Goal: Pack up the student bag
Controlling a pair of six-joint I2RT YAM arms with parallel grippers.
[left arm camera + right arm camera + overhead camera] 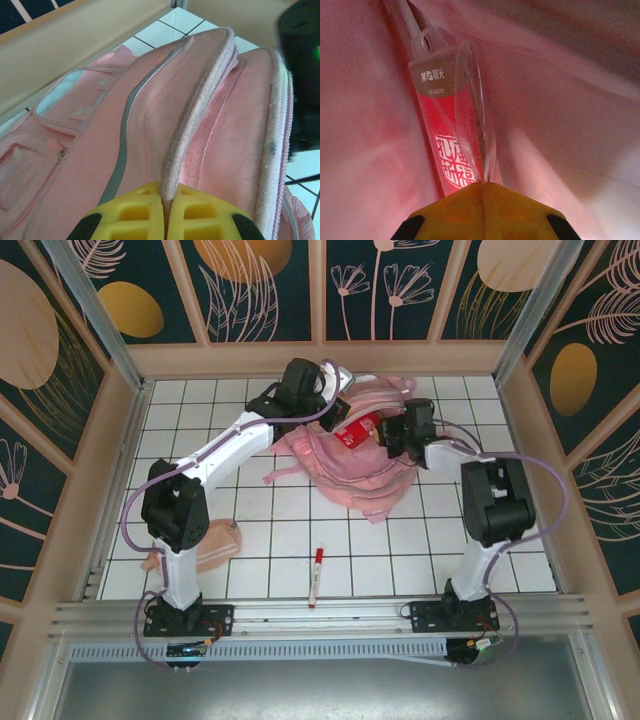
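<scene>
Here we go: my left gripper (165, 194) is clenched hard on the student bag (150, 125), both yellow fingers (135, 210) pinched on a raised zip edge (200, 100) that runs away from them toward one o'clock. A grey strip (125, 130) climbs beside it in the same direction, and a pocket (60, 95) with a pale panel sits off at ten o'clock. My right gripper (483, 187) is down inside the bag with pink fabric all round, and its fingers are squeezed together on a clear plastic packet (447, 130) with a red card in it (white characters low down, a brand label near the top). The packet stretches from my fingertips up toward eleven o'clock. Seen from above, the bag (345, 475) lies slumped on the white gridded table (400, 550), toward twelve o'clock from the table's middle, with my two arms reaching in over it from either side and the red packet (358, 428) showing at its mouth. A red marker pen (317, 577) lies on the tiles at six o'clock from the bag, well apart from it. A peach pouch (218, 543) rests at about eight o'clock from the bag, just beside my left arm's lower link.
</scene>
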